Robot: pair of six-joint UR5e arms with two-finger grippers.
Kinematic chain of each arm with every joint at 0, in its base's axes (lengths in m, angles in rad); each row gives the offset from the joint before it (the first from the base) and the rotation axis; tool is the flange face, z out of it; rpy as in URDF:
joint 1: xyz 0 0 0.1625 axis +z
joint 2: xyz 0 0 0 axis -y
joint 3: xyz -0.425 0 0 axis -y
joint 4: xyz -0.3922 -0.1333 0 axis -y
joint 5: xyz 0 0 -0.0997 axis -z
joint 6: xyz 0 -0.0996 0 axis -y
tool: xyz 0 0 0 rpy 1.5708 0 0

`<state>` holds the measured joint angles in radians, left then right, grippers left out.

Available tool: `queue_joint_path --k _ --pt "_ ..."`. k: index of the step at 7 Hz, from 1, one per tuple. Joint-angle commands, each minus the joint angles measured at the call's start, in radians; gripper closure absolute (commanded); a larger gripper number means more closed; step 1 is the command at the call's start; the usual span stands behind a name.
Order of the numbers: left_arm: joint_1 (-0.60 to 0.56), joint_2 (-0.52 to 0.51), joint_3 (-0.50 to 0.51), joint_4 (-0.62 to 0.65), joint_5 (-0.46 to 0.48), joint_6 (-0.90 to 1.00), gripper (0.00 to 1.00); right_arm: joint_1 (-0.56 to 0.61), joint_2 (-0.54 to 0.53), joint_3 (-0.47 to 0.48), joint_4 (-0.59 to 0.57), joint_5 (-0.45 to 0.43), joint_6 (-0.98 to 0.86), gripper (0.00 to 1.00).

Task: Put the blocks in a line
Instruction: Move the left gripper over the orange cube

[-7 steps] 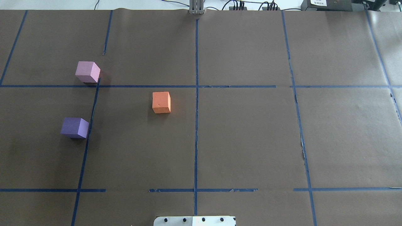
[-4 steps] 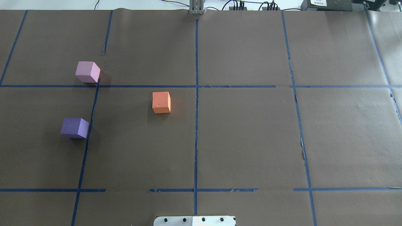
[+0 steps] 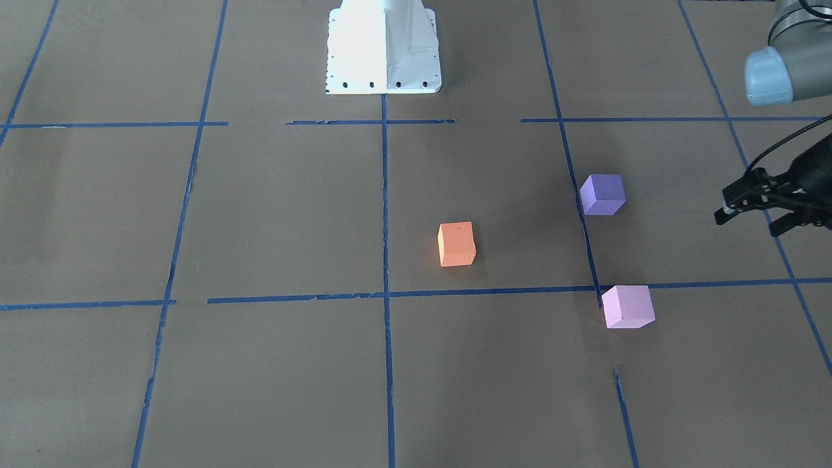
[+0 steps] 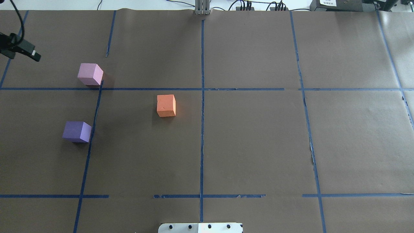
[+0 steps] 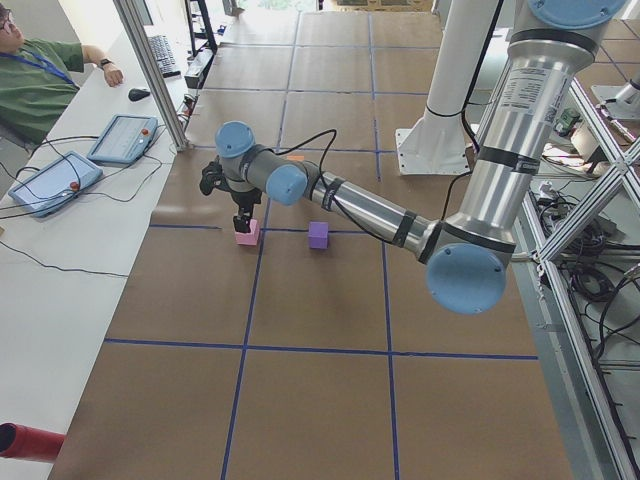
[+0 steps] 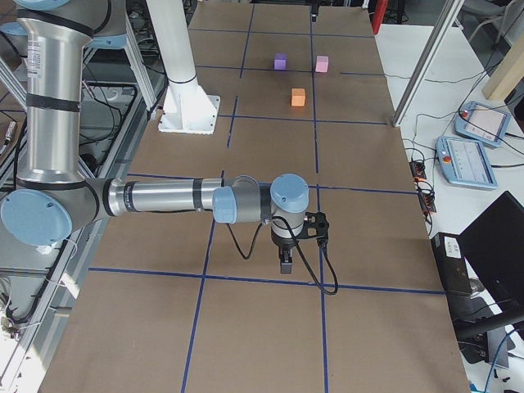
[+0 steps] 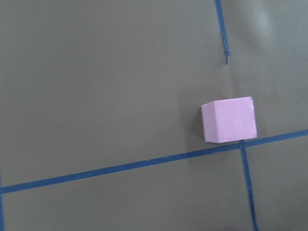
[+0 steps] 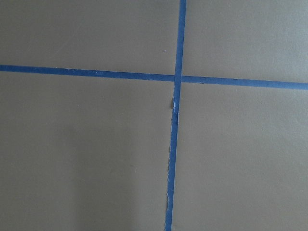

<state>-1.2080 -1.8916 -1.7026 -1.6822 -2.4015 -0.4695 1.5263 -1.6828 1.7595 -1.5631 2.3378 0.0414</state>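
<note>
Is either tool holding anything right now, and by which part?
Nothing held: orange block, purple block and pink block sit untouched on the table; left tool is empty.

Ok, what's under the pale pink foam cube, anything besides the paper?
The pale pink foam cube sits flat on the brown paper table cover, right beside a blue tape crossing. Its footprint is hidden, so whether a corner overlaps the tape cannot be told.

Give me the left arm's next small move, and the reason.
Probably bring the left gripper over the orange block, then descend. Its jaws look open and empty, it is still off to the side of that block, and nothing is lined up yet.
</note>
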Motion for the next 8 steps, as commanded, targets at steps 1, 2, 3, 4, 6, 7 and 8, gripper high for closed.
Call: queue_joint_path --k 1,2,3,4,6,7,8 --pt "0.201 -0.178 0.026 -0.01 0.115 -0.328 0.0 0.0 0.0 0.0 0.0 0.0 0.0 0.0" --pt "0.288 -0.231 0.058 -0.046 0.189 -0.457 0.0 0.0 0.0 0.0 0.0 0.0 0.0 0.0" --pt "0.321 -0.291 0.12 -0.079 0.246 -0.566 0.0 0.0 0.0 0.0 0.0 0.002 0.0 0.0" --pt "0.393 -0.357 0.18 -0.079 0.343 -0.663 0.0 0.0 0.0 0.0 0.0 0.0 0.0 0.0" --pt "0.473 -0.411 0.239 -0.077 0.46 -0.721 0.0 0.0 0.0 0.002 0.0 0.002 0.0 0.0" --pt "0.514 -0.415 0.257 -0.079 0.496 -0.747 0.0 0.0 0.0 0.0 0.0 0.0 0.0 0.0" --pt "0.533 -0.415 0.261 -0.079 0.498 -0.753 0.0 0.0 0.0 0.0 0.0 0.002 0.0 0.0"
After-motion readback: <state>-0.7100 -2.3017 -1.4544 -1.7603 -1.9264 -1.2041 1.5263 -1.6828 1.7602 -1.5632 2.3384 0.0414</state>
